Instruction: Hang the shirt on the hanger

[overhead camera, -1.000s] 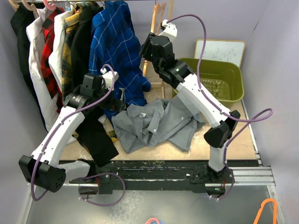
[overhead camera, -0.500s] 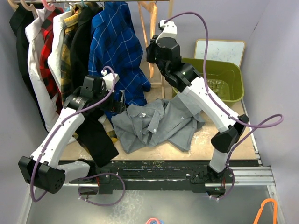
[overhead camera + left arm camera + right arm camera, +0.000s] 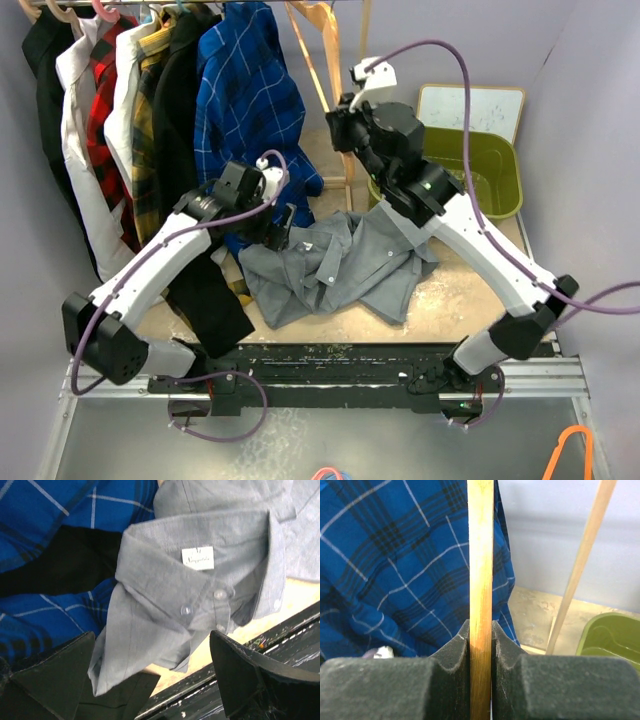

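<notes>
The shirt [image 3: 340,262] lies crumpled on the bench [image 3: 470,290], around the middle and towards the near edge. Its collar, label and small buttons face up, and none of it is over the hanger [image 3: 327,62]. The hanger is up at the far edge by the clothes rail [image 3: 180,4], just beside a blue checked shirt [image 3: 250,110]; I cannot make out its hook. The right gripper [image 3: 345,112] is clamped on one wooden arm of the hanger, jaws pressed tight to both sides. The left gripper [image 3: 280,226] hangs just over the shirt's collar with its jaws spread wide and nothing in them. To my eye the job is only begun: the hanger is gripped, but the shirt has yet to be picked up and threaded on, one shoulder after the other.
</notes>
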Available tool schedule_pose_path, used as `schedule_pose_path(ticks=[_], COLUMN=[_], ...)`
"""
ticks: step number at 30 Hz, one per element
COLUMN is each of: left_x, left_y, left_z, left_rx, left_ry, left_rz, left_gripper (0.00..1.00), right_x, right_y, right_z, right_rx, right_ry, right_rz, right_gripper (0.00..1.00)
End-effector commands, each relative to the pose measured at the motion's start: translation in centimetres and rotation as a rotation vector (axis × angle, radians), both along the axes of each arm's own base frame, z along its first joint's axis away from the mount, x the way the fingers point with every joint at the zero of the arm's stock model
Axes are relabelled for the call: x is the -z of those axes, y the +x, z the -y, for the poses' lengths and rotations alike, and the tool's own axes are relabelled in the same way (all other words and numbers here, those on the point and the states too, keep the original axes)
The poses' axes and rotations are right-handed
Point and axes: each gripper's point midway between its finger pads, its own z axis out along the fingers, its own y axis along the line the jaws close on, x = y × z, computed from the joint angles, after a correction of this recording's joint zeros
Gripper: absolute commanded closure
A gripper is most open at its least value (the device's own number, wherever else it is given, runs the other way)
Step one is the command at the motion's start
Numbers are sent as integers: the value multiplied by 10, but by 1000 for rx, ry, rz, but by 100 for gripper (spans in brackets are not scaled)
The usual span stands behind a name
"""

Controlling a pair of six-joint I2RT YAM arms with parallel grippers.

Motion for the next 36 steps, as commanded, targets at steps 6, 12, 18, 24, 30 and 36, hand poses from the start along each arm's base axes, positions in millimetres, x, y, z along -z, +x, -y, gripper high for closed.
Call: schedule_pose_path(ticks=[6,12,18,24,30,36], left_x=[-13,5,25,31,19,-6], left_y=[50,59,48,41,44,32], left_z=[30,51,55,51,37,31], left_rx=[-210,-213,-179,-150,-145,-97], left_ry=[-73,-76,-53,-44,-1,-17], left_rz=[-77,-191,-218,-209,-126,-70], left_gripper=[3,13,24,57,97,100], right_x=[-23,20,59,102,149,170], right_y=[-75,-97,-111,-136,-174,-224], right_z=[70,88,100,103,106,94], right_rx=[-20,-20,-15,-63,-132,-309], right_ry=[59,70,86,146,172,273], right_rz=[172,73,6,-129,-330,-489], right_gripper=[100,100,100,100,100,100])
